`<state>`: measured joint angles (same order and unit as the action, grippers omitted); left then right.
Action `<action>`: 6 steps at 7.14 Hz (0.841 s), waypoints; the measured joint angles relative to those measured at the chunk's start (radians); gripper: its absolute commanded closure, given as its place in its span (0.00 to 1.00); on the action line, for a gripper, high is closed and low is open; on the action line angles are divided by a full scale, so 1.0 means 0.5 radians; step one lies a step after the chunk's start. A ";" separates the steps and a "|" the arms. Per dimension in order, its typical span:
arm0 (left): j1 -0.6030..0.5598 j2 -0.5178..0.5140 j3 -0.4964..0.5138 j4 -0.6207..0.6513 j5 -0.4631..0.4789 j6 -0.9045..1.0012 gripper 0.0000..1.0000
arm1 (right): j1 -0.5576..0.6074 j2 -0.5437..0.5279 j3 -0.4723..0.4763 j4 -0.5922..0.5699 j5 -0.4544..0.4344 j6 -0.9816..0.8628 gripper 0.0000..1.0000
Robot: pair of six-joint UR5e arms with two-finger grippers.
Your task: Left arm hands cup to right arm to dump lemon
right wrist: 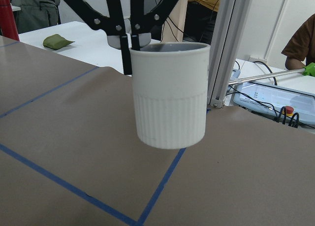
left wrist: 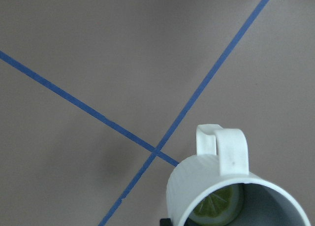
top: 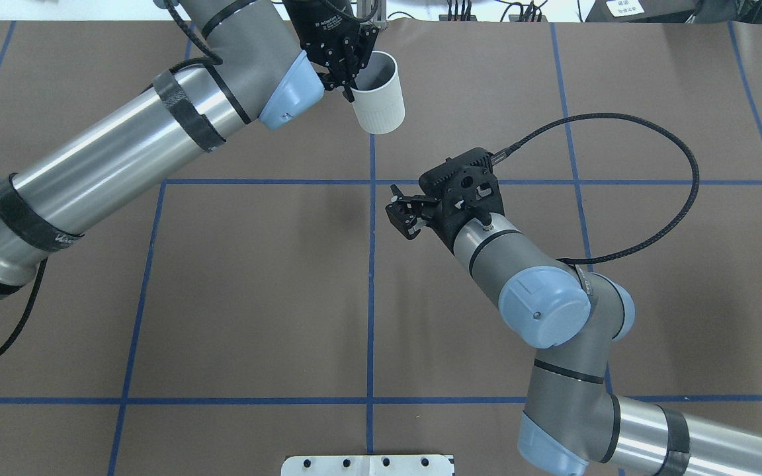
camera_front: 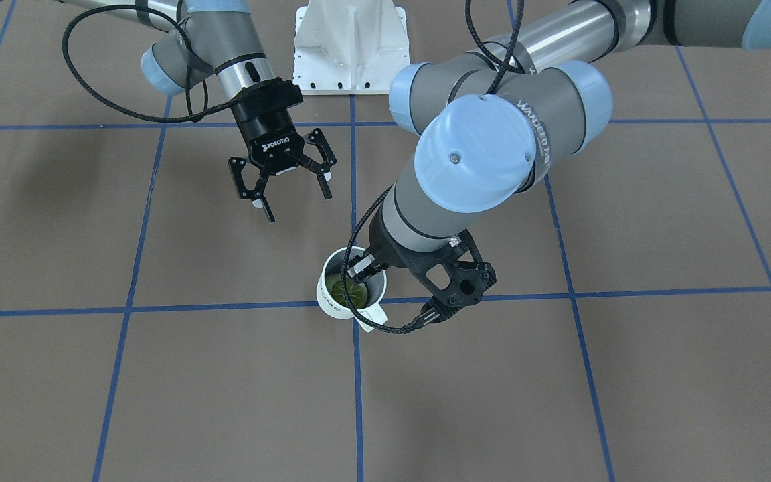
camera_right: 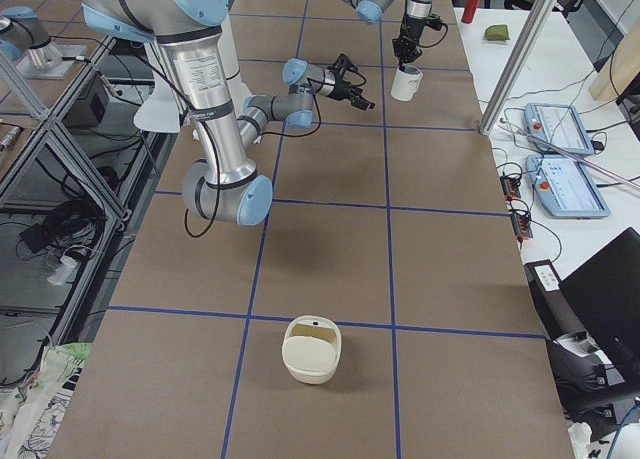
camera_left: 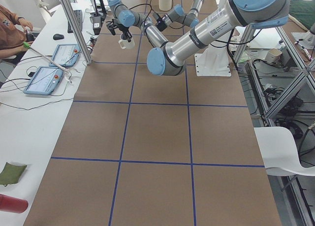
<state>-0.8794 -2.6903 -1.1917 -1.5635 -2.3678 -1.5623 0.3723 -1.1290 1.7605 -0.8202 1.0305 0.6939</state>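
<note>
the left pincer (top: 346,65) is clenched on the rim of the cup (top: 379,92), with one of its fingers (right wrist: 127,58) outside the wall and the other down inside. it holds the cup upright and clear of the surface (top: 255,277), on the far side from the robot, close to the central tape line. the lemon (left wrist: 216,207) lies in the bottom of the cup. the right pincer (top: 402,213) is released, jaws spread and empty. it is near the cup but apart from it, and its wrist camera looks straight at the cup's ribbed wall.

the step in hand looks to be the handover itself: the left arm has to close the gap and the right arm take the cup. to do it well, i judge the cup should come in level and slowly, with the right pincer aimed at a stretch of rim or wall away from the left fingers, so the two pincers do not meet. the handle (left wrist: 221,146) does not show from the right wrist, so it should not be in the way on that side. i cannot tell whether the spread jaws would span the whole body. if not, a rim pinch with one jaw inside is the safer hold, kept high enough not to touch the lemon.

the cup should be kept upright until the right grip is firm. the left pincer should let go only then, and rise straight out of the mouth so it does not drag the cup. an early tilt could spill the lemon.
</note>
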 measured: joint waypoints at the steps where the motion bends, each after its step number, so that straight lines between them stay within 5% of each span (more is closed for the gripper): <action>1: 0.025 -0.012 0.001 0.007 -0.013 -0.005 1.00 | -0.001 0.004 -0.016 0.000 -0.023 -0.047 0.01; 6: 0.128 -0.014 -0.004 0.024 -0.145 -0.017 1.00 | -0.002 0.036 -0.060 0.002 -0.085 -0.087 0.01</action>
<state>-0.8154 -2.6976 -1.1936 -1.5515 -2.4404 -1.5707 0.3712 -1.1110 1.7305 -0.8192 0.9880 0.6503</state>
